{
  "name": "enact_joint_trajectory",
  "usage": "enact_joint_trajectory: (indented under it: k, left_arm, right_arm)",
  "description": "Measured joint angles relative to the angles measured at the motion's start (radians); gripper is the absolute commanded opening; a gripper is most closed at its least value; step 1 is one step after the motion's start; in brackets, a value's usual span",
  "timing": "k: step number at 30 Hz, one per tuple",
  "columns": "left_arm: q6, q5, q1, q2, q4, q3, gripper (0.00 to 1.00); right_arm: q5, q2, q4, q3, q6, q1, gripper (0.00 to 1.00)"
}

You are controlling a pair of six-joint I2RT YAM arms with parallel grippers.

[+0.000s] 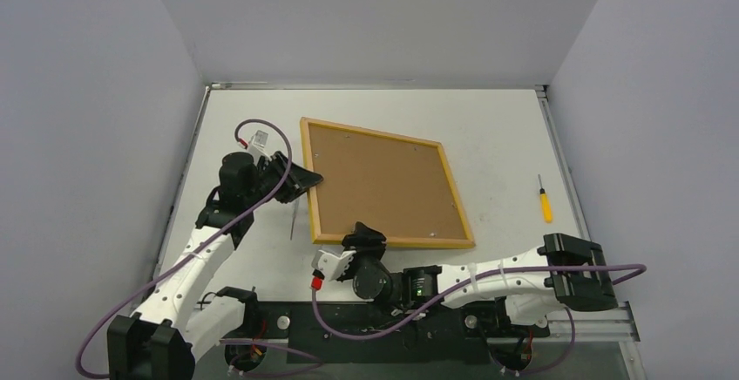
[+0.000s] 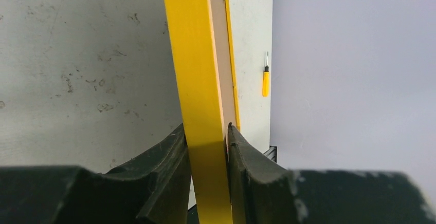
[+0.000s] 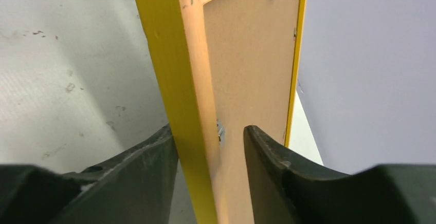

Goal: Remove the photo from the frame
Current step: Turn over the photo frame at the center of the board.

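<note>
— Where's the frame (image 1: 383, 184)?

— Back-up in the air above the worktop (image 1: 497, 136), with the brown board facing my top camera. My left gripper (image 1: 307, 179) is at the frame's left edge, clamped onto the rim with a finger pressed to each side.

— And the right?

— The right gripper (image 1: 366, 230) is at the frame's near edge, straddling the rim. One finger is against the yellow, the other stands off the backing, so it's parted and not gripping. The screwdriver (image 1: 545, 204) lies well off the frame's right side.

A small screwdriver (image 1: 545, 201) with a yellow handle lies flat on the white table (image 1: 505, 136), over on the right. A thin grey metal tool (image 1: 294, 221) lies on the left. The table has little dark marks.
</note>
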Motion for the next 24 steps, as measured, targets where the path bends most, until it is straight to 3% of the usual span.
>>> enact_joint_trajectory:
  k: [4,7,16,19,24]
  left_arm:
    - [0.011,-0.018,0.000,-0.024,-0.046,0.005,0.00]
    - [0.015,-0.027,0.005,-0.032,-0.092,0.013,0.00]
    - [0.014,-0.029,0.028,-0.068,-0.203,0.070,0.00]
    - [0.015,-0.035,0.037,-0.077,-0.240,0.117,0.00]
    - [0.015,-0.052,0.045,-0.093,-0.296,0.191,0.00]
  right_arm:
    - [-0.005,-0.006,0.025,-0.010,0.029,0.003,0.73]
    - [0.002,-0.015,0.040,-0.018,0.039,0.003,0.80]
    - [0.060,-0.007,0.071,-0.033,0.064,0.007,0.85]
    - [0.074,0.008,0.086,-0.033,0.066,0.007,0.79]
    - [0.082,0.027,0.104,-0.033,0.066,0.007,0.55]
